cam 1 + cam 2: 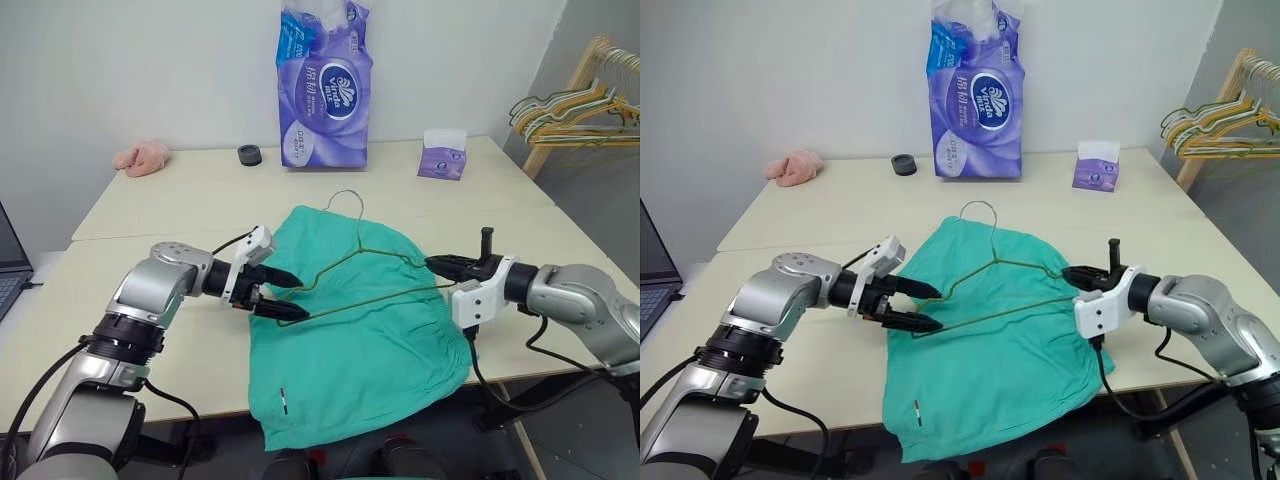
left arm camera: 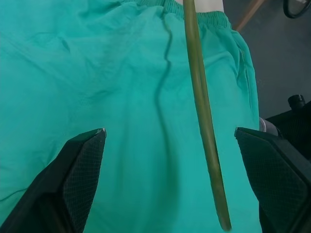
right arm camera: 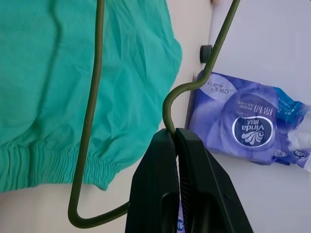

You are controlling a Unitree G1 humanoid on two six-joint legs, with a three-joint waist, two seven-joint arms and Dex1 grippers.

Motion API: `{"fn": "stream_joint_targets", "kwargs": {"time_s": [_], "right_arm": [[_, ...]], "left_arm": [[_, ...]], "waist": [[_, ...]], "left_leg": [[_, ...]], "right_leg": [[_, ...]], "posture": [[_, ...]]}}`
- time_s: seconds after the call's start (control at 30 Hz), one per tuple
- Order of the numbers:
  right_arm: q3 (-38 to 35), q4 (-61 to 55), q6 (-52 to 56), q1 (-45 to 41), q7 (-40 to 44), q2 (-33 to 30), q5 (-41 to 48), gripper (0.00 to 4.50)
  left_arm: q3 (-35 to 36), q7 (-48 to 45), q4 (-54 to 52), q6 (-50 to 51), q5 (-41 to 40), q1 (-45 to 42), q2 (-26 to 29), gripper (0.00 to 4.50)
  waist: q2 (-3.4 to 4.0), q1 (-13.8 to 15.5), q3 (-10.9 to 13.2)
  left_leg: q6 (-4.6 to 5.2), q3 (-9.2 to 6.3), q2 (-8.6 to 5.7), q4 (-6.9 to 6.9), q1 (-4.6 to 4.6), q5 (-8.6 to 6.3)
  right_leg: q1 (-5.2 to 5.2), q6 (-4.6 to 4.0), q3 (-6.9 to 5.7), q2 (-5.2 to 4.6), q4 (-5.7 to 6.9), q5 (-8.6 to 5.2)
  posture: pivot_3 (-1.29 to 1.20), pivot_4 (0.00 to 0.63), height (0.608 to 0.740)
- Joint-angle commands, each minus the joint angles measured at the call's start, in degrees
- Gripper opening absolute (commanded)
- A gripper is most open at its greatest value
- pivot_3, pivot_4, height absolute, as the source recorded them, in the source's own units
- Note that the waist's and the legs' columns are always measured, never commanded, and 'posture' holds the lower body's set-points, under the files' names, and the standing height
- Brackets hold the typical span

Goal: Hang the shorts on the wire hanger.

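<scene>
The teal-green shorts [image 1: 350, 360] lie flat on the table, their lower edge with a small white tag [image 1: 284, 398] hanging over the front edge. The wire hanger [image 1: 385, 257], thin and olive-green, hovers tilted just above them, its hook [image 1: 345, 196] pointing to the far side. My right gripper [image 1: 432, 263] is shut on the wire hanger [image 3: 95, 97] at its right corner bend. My left gripper [image 1: 298, 297] is open at the hanger's left end. In the left wrist view the wire [image 2: 201, 116] runs between the two fingers [image 2: 82, 174] without touching them.
A purple tissue pack [image 1: 325, 85], a small tissue box [image 1: 442, 155], a black round object [image 1: 249, 154] and a pink cloth [image 1: 142, 157] sit along the table's far side. A bunch of thicker hangers [image 1: 580, 110] hangs on a rack at the right. A laptop [image 1: 10, 255] is at the left edge.
</scene>
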Motion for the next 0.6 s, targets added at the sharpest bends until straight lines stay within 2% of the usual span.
{"fn": "stream_joint_targets", "kwargs": {"time_s": [0.03,0.47,0.6], "right_arm": [[-2.21,-2.09,-0.24,-1.10,0.39,0.03,0.51,0.00],[-3.51,-3.15,0.29,-1.02,1.11,0.07,1.51,0.00],[-3.78,-3.27,0.36,-0.83,1.72,-0.04,2.25,0.00]], "left_arm": [[-0.53,-1.67,-2.11,-0.04,-0.47,0.44,0.43,3.96],[-2.10,-4.44,-4.86,-0.88,-0.10,3.34,1.02,0.14],[-2.06,-4.07,-4.60,-1.07,0.07,3.18,0.61,0.03]], "waist": [[0.00,-0.03,0.00],[0.00,-0.14,0.00],[0.00,-0.20,0.00]], "left_leg": [[0.00,0.00,0.00,0.00,0.00,0.00],[0.00,0.00,0.00,0.01,0.00,0.00],[0.00,0.00,0.00,0.00,0.01,0.00]], "right_leg": [[0.00,0.00,0.00,0.00,0.01,0.00],[-0.02,-0.03,0.00,0.00,0.06,-0.01],[-0.02,-0.03,0.00,0.00,0.06,-0.02]], "posture": [[-0.13,0.014,0.740],[-0.15,0.026,0.740],[-0.15,0.036,0.740]]}}
